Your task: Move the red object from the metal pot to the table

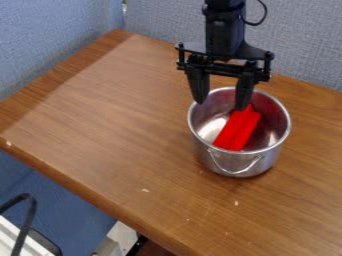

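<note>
The red block point(241, 130) lies inside the steel pot point(242, 135), right of centre in the frame, leaning with its upper end against the far inner wall and its lower end down on the pot's floor. Nothing of mine touches it. My gripper point(223, 96) hangs just above the pot's far rim, pointing straight down, my two black fingers point(198, 85) spread wide apart with only air between them. The pot stands on the brown wooden table point(94, 100), towards its right side, a wire loop handle facing the near edge.
</note>
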Controlling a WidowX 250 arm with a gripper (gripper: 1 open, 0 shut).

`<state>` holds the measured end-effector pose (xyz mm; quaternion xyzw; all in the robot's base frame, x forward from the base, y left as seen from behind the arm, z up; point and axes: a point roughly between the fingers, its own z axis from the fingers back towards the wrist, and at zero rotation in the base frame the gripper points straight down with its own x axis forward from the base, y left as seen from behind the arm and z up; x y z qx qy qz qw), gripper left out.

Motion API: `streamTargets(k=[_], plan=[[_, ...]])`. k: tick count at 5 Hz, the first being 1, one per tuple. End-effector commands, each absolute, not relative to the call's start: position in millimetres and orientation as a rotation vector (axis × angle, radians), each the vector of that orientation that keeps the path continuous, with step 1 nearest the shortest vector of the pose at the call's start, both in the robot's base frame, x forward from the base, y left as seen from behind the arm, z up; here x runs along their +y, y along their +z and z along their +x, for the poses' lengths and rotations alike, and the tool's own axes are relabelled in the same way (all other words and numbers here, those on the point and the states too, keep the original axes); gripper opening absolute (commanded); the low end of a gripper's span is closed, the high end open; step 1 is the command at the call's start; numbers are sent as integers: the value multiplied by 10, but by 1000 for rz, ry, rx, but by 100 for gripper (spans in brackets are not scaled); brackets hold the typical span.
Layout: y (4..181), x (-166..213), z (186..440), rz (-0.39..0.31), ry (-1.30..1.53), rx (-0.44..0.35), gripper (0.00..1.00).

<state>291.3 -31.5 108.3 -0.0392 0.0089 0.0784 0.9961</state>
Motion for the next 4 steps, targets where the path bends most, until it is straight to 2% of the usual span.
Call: streamTargets(k=[1, 4], plan=[[1233, -333, 2963, -80, 148, -59, 100], [954, -539, 2943, -52, 99, -56, 100]])
